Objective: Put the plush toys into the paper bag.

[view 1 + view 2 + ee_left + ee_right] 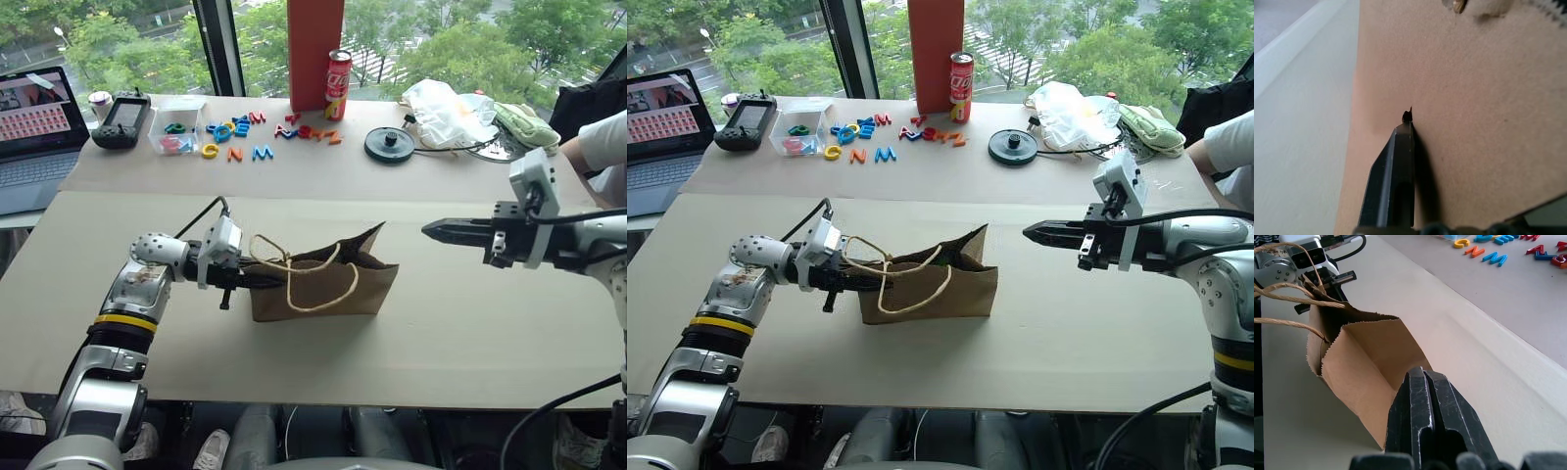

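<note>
The brown paper bag (pixel 328 284) stands open in the middle of the table, its twine handles (pixel 294 284) hanging over the front. My left gripper (pixel 257 281) is at the bag's left end. One of its fingers (pixel 1398 166) lies flat against the bag's outer wall, and the other is hidden. To the right of the bag, apart from it, my right gripper (pixel 433 230) hovers shut and empty, pointing toward the bag's mouth (pixel 1366 338). The plush toys are hidden from view. A thin green streak (pixel 937 255) shows inside the bag's mouth, but I cannot tell what it is.
At the back stand a laptop (pixel 34 127), a controller (pixel 120 119), a clear box (pixel 178 125), coloured letters (pixel 250 132), a cola can (pixel 338 83), a black disc (pixel 390 144), a white plastic bag (pixel 446 113) and a pale green cloth (pixel 524 122). A person's sleeve (pixel 602 147) is at far right.
</note>
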